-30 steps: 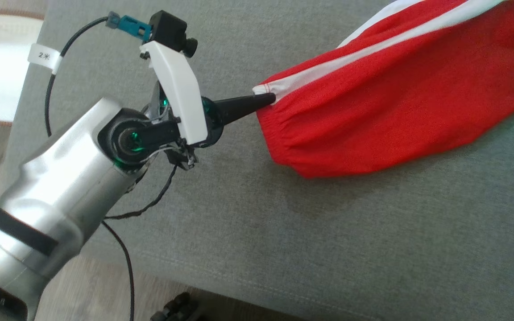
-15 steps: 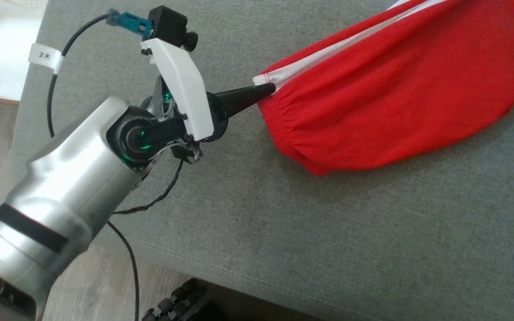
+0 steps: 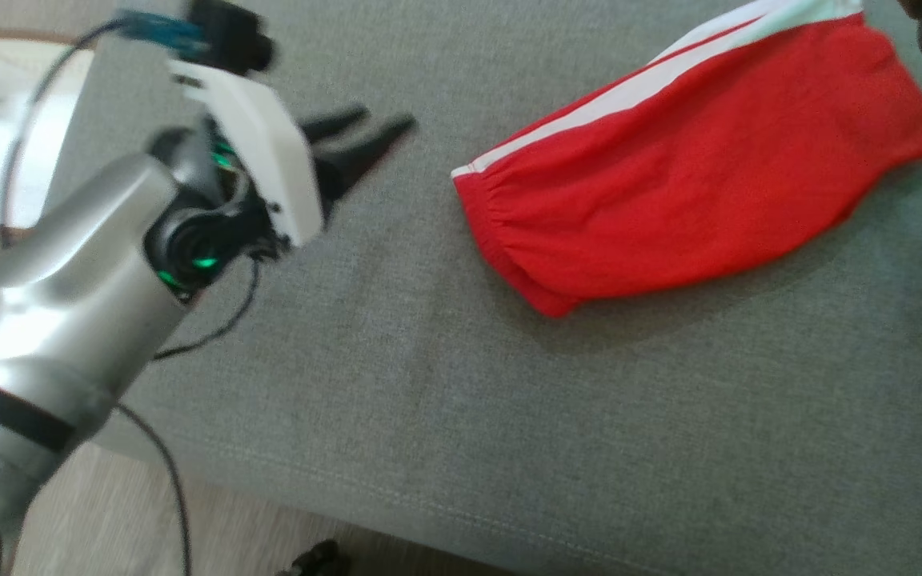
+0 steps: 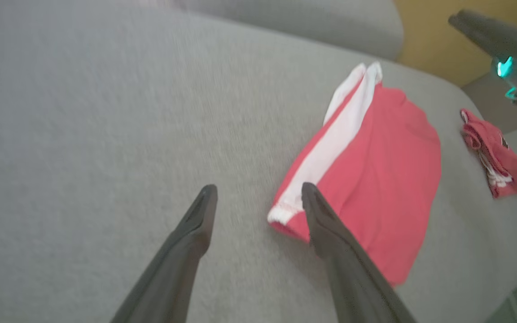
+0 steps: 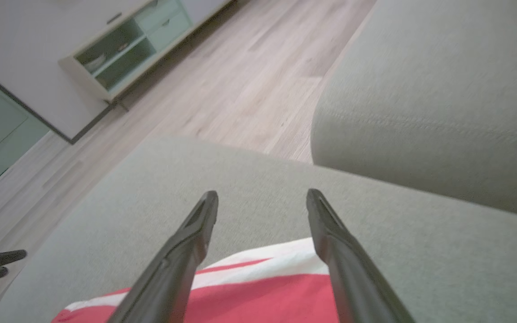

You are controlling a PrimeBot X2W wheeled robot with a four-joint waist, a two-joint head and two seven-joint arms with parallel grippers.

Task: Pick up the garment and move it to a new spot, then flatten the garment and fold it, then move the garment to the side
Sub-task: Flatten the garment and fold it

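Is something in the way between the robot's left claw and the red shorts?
No, nothing visible. Only bare grey fabric sofa cushion lies between the open left gripper and the red shorts with the white side stripe.

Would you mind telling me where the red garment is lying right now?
In the head view the red garment lies on the grey cushion, right of centre, clear of the open left gripper.

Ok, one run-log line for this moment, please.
shorts: lying on sofa | left end effector: open, clear of shorts | right end effector: open, beside shorts
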